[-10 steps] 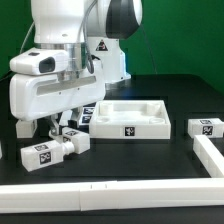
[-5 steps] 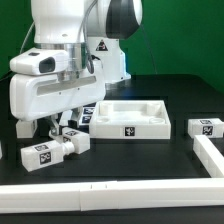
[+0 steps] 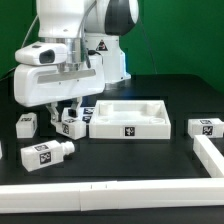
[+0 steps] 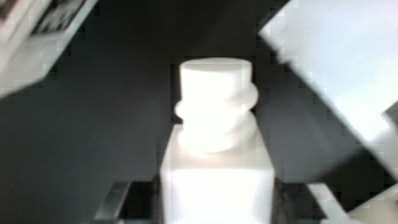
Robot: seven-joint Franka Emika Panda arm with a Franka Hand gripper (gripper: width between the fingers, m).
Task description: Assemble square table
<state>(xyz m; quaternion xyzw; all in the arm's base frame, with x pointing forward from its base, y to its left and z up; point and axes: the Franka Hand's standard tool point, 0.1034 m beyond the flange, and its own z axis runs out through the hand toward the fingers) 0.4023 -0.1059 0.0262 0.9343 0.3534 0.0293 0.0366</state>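
The white square plate (image 3: pixel 128 117) with raised rim lies in the middle of the black table, and its corner shows in the wrist view (image 4: pixel 347 60). My gripper (image 3: pixel 72 110) hangs just off the plate's edge toward the exterior view's left, shut on a white leg (image 3: pixel 73 125) resting on the table. In the wrist view the leg (image 4: pixel 217 120) runs out from between my fingers (image 4: pixel 125 200), round peg end foremost. A second leg (image 3: pixel 27 124) stands at the exterior view's left. A third (image 3: pixel 47 155) lies in front. A fourth (image 3: pixel 207 127) sits at the right.
A long white border rail (image 3: pixel 110 194) runs along the front and turns back at the exterior view's right (image 3: pixel 208 152). The marker board (image 3: pixel 89 109) lies behind my gripper. The robot base (image 3: pixel 105 55) stands at the back.
My arm has shifted toward the back, sliding a leg across the table from beside the lying leg. The leg at the far left is now uncovered.
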